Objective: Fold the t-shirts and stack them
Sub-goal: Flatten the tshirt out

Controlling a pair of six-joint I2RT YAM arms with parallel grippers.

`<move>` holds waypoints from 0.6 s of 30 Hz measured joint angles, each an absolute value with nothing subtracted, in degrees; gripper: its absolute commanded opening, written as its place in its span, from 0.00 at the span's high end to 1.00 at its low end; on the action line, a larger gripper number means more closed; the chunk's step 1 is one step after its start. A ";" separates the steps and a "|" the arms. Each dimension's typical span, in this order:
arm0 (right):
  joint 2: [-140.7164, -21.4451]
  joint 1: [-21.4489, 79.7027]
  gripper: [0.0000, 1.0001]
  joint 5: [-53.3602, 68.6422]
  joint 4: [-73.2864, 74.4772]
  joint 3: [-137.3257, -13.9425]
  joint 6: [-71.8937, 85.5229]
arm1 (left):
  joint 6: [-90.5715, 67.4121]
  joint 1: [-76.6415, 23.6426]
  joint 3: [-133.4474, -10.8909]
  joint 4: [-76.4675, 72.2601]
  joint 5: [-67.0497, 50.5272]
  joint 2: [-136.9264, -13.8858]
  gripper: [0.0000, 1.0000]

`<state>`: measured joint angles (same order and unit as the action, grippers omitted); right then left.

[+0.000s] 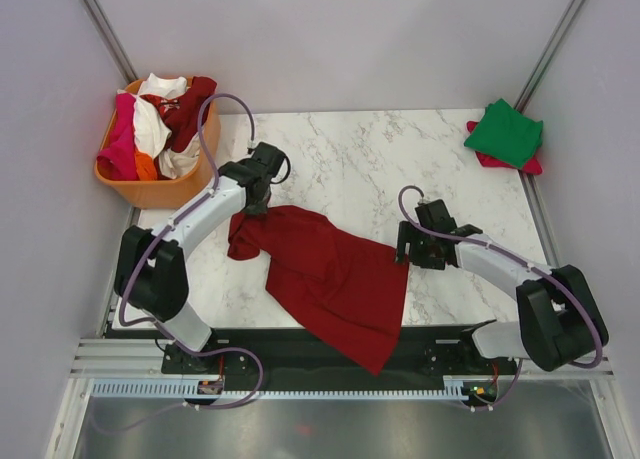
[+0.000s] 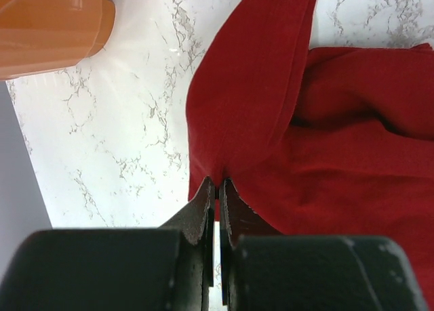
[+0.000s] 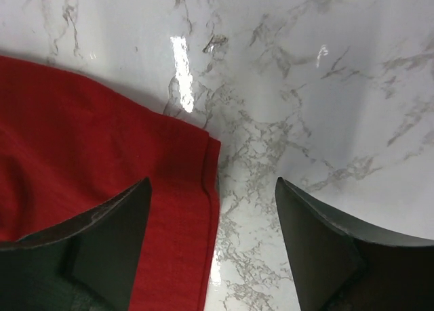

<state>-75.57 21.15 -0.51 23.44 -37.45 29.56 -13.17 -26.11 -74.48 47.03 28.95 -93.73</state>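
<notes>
Left claw (image 2: pixel 217 189) is clamped tight on the dark red t-shirt (image 1: pixel 325 274) – jaws pressed almost together with a fold of cloth pinched between the tips, near the left edge of the marble worktop (image 1: pixel 350 159). The shirt sprawls crumpled from there across the middle, and its lower end hangs over the near edge. Over on the right, the right claw (image 3: pixel 213 189) is spread wide – one finger above the shirt's hemmed edge, the other above bare marble, gripping nothing. Whether the tips touch the surface, I cannot tell. At the far left corner sits the orange basket (image 1: pixel 150 191), heaped with white, pink, orange and dark red shirts (image 1: pixel 160 124). At the far right corner, a folded green t-shirt (image 1: pixel 505 131) lies on top of a pink-red one (image 1: pixel 480 159).
</notes>
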 measured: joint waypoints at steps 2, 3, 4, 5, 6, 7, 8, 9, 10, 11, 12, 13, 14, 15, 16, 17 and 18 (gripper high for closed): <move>-77.03 21.15 0.28 0.99 22.31 -36.84 29.93 | -13.17 -26.13 -74.06 46.81 28.95 -93.41 0.98; -77.38 21.12 0.32 1.91 21.08 -36.88 30.24 | -13.17 -26.13 -73.93 46.61 28.95 -93.27 0.98; -77.95 21.10 0.40 2.66 20.12 -36.93 30.48 | -13.17 -26.13 -73.84 46.52 28.95 -93.12 0.98; -78.46 21.10 0.44 3.62 18.79 -36.86 30.65 | -13.17 -26.13 -73.78 46.44 28.95 -93.01 0.98; -78.98 21.10 0.48 4.47 17.78 -36.80 31.03 | -13.17 -26.13 -73.71 46.33 28.95 -92.82 0.98; -79.42 21.10 0.59 5.13 16.75 -36.73 31.27 | -13.17 -26.11 -73.67 46.22 28.95 -92.62 0.98; -79.83 21.10 0.69 5.72 15.94 -36.73 31.40 | -13.17 -26.11 -73.67 46.17 28.93 -92.44 0.98; -80.38 21.10 0.81 6.07 15.55 -36.71 31.20 | -13.17 -26.11 -73.67 46.11 28.93 -92.18 0.98; -81.10 21.10 1.00 6.83 15.00 -36.77 31.31 | -13.15 -26.11 -73.67 46.11 28.93 -91.92 0.98; -81.65 21.10 1.00 7.03 14.28 -36.82 31.09 | -13.17 -26.11 -73.67 46.11 28.95 -91.68 0.98; -82.19 21.10 1.00 7.70 14.04 -36.95 31.46 | -13.15 -26.11 -73.67 46.11 28.95 -91.44 0.98; -82.63 21.06 1.00 7.88 14.33 -37.67 31.38 | -13.15 -26.11 -73.67 46.11 28.97 -91.15 0.98; -83.02 21.06 1.00 8.01 14.66 -38.41 31.22 | -13.15 -26.11 -73.69 46.13 28.99 -90.87 0.98; -83.26 21.06 1.00 7.92 15.64 -39.46 30.92 | -13.15 -26.11 -73.76 46.13 29.02 -90.50 0.98; -83.24 21.08 1.00 7.79 17.67 -41.15 30.48 | -13.13 -26.11 -73.89 46.17 29.02 -89.89 0.98; -83.02 21.10 1.00 7.44 19.86 -43.51 30.00 | -13.13 -26.11 -74.11 46.35 29.02 -89.23 0.98; -82.70 21.17 1.00 6.74 21.91 -46.06 29.56 | -13.10 -26.11 -74.67 46.52 29.02 -88.12 0.98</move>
